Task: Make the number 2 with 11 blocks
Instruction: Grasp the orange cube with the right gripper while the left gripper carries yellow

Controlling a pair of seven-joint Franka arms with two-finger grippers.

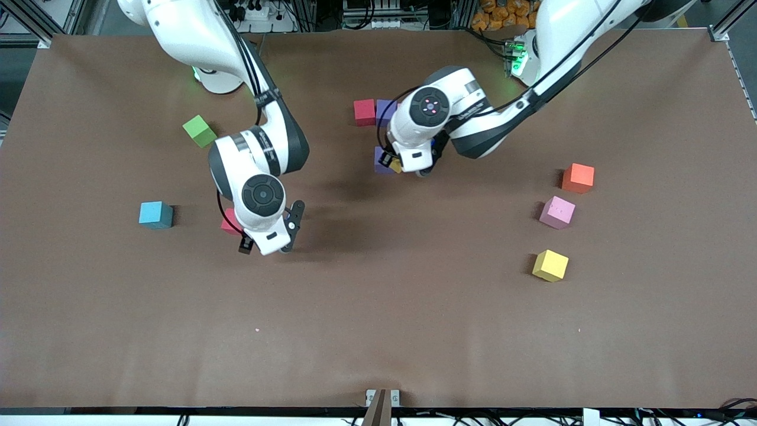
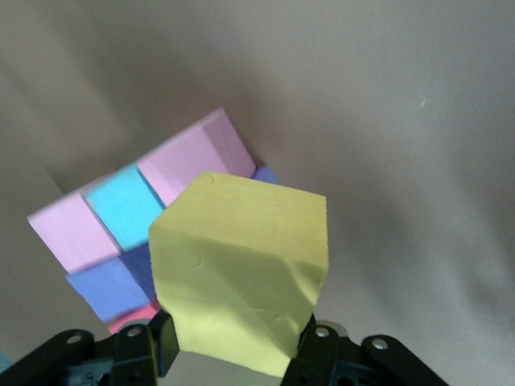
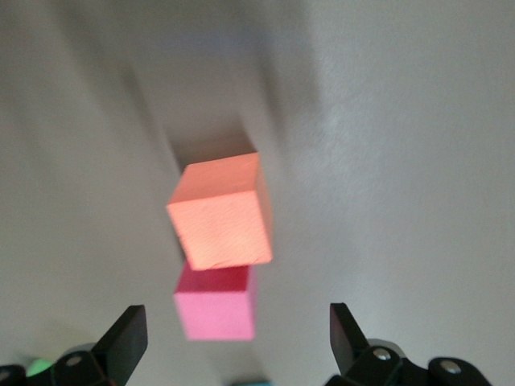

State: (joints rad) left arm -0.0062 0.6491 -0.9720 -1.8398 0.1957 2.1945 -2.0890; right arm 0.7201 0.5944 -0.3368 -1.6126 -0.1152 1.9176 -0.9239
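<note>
My left gripper (image 1: 412, 168) is shut on a yellow block (image 2: 241, 273), whose edge shows at the hand (image 1: 395, 167). It hangs over a cluster of blocks: two pink ones (image 2: 189, 161), a light blue one (image 2: 125, 209), a purple one (image 2: 109, 285) and a red edge (image 2: 133, 318). From the front camera I see the cluster's red block (image 1: 365, 112) and purple blocks (image 1: 385, 110). My right gripper (image 1: 267, 244) is open over an orange-red block (image 3: 221, 213) and a pink one (image 3: 216, 314); a reddish block (image 1: 229, 222) peeks from under that hand.
Toward the left arm's end lie an orange block (image 1: 578, 177), a pink block (image 1: 557, 212) and a yellow block (image 1: 550, 265). Toward the right arm's end sit a light blue block (image 1: 156, 214) and a lime-green cube (image 1: 199, 131).
</note>
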